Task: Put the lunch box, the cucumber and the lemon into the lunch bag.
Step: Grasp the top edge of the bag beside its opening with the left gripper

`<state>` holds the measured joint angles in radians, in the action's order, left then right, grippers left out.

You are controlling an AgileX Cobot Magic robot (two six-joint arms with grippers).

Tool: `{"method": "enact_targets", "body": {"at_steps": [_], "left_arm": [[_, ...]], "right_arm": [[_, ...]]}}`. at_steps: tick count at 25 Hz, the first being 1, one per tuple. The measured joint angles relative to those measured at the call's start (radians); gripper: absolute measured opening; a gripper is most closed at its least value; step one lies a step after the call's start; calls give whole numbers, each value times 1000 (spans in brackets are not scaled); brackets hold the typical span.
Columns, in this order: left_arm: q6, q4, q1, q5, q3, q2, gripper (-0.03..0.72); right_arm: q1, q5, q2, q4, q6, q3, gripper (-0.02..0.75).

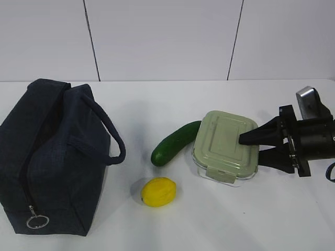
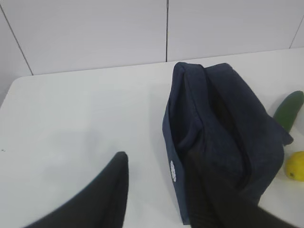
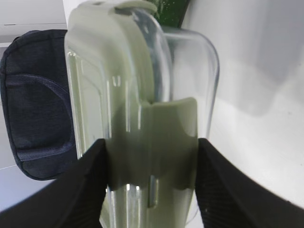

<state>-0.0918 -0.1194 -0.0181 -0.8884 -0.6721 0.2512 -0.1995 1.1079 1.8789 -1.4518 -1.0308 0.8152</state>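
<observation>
Right wrist view: box [image 3: 137,118] is pinched at one end between the right gripper [image 3: 149,190] fingers. Slippage is judged likely if lifted, since the box is held only at one end.

Black two-finger grippers on a dark arm

The right gripper [image 1: 250,146] has matte black, wedge-shaped fingers tapering to points, mounted on a black blocky body with a cylindrical wrist, a silver-grey box on top and a dark cable looping at the side. The left gripper [image 2: 156,190] shows two smooth, black, curved fingers.
</observation>
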Motion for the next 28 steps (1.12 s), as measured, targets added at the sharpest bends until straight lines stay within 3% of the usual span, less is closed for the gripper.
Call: {"method": "enact_targets", "body": {"at_steps": [11,18,28], "left_arm": [[0,-202,0,77,-29,264,288],[0,-277,0,35,-174,438,389],[-5,-335,0,-83,-357,742,426]], "right_arm": [[0,0,0,0,2,0,414],[0,0,0,0,2,0,414],[0,0,0,0,2,0,414]]}}
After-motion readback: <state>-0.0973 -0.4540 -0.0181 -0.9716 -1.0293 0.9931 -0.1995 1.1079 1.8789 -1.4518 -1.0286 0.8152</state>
